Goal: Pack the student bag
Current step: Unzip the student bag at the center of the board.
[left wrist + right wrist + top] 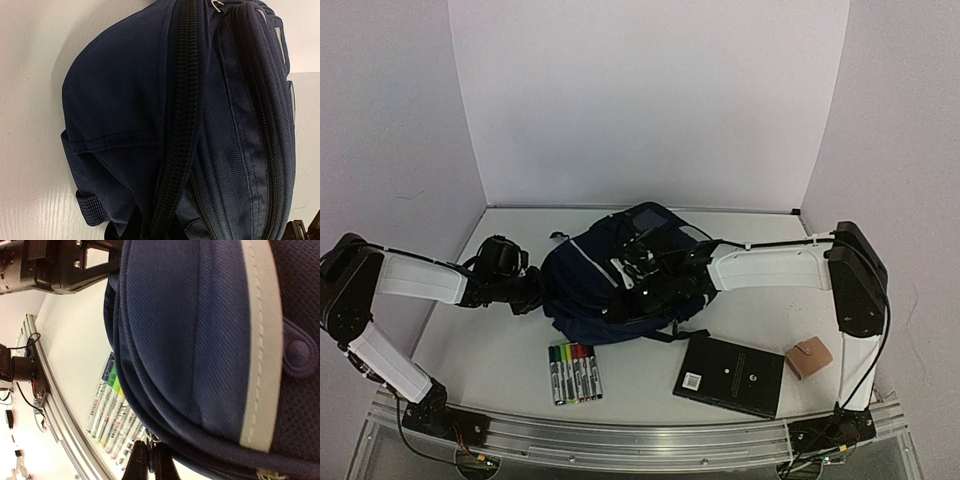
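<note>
Top external: right end effector (645, 262) atop the student bag (588, 288), pinched closed (on what, unclear); left end effector (527, 290) beside it, state unreadable. Best to brace, then unzip steadily.

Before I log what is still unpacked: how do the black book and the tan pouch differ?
The black book is larger than the tan pouch. The book is flat and dark with a white barcode label; the pouch is light brown and plumper. Both lie on the table, outside the student bag.
</note>
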